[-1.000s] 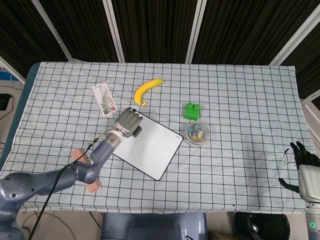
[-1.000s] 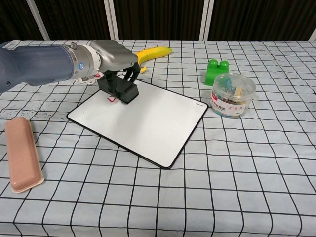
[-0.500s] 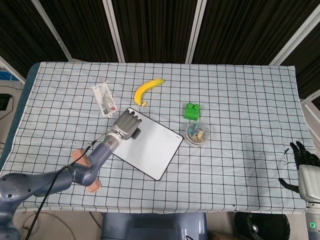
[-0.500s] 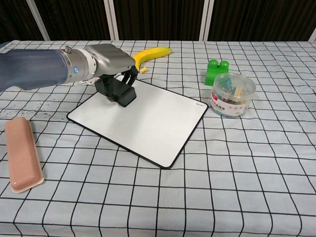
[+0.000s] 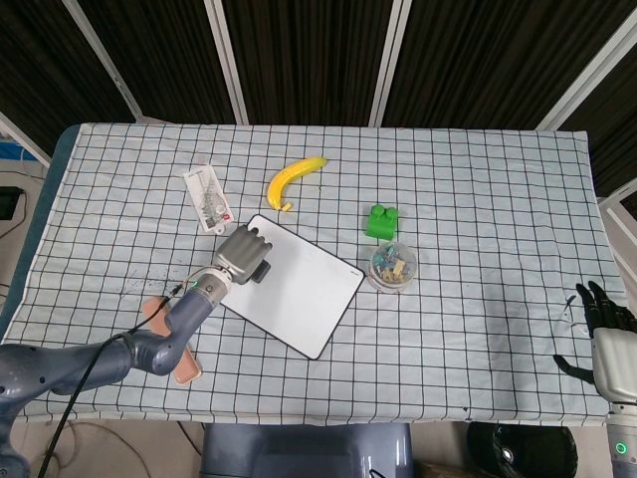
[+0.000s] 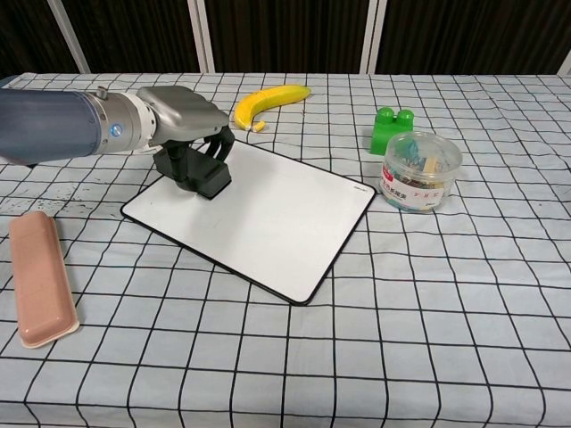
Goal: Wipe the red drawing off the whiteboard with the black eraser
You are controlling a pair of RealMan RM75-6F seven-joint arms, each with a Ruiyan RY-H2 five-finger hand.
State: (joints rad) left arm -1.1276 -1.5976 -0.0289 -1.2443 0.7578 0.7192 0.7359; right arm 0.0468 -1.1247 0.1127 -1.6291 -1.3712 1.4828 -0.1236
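The left hand (image 6: 183,111) grips the black eraser (image 6: 198,172), pressed flat on the whiteboard's (image 6: 268,218) left corner, long axis across its upper-left edge. The right hand (image 5: 603,324) rests spread.

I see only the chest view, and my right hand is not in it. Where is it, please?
Observer: In the head view the right hand hovers over the right edge of the table, low in the picture, fingers apart, holding nothing.
Operator: Thank you. Is any object hidden from me?
Observer: Yes. A small white packet lies flat on the cloth, left of the banana and apart from the whiteboard.
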